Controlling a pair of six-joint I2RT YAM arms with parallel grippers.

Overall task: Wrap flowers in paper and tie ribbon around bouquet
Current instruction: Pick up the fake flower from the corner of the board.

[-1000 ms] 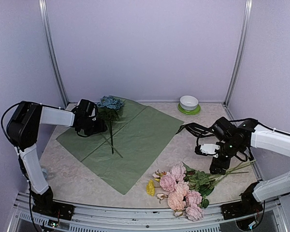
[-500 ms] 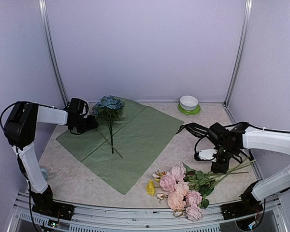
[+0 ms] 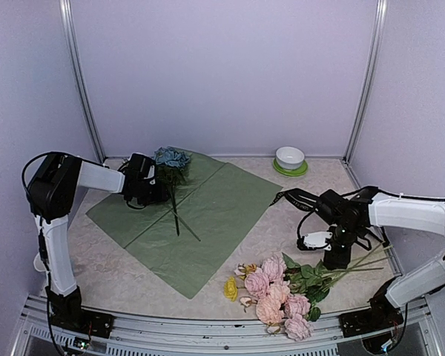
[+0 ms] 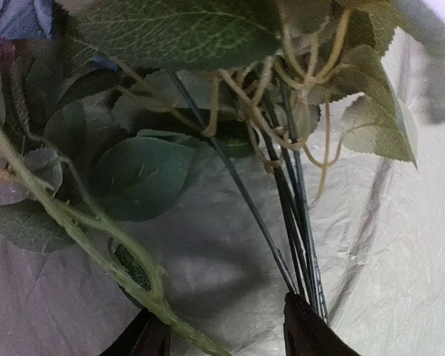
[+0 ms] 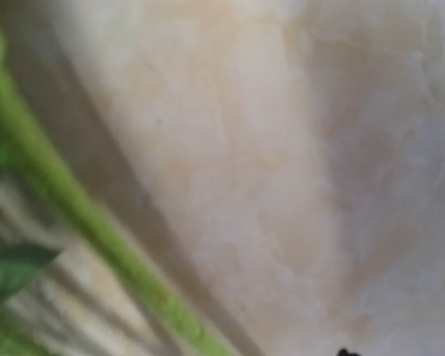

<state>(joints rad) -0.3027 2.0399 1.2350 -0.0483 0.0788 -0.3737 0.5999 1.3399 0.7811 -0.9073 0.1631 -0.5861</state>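
At upper left, left gripper (image 3: 159, 191) is maybe pinching hydrangea (image 3: 170, 157) on paper (image 3: 222, 204); right gripper (image 3: 335, 256) state unclear; roses (image 3: 278, 293) waiting unwrapped.

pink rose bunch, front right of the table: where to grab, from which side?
Take the bare green stems, right of the leaves, not the pink roses. It all lies flat on the table, blooms left, stems running together to the right, so that narrow end fits between the jaws. Come down from above, jaws across the stems. The right pincer hangs over that spot.
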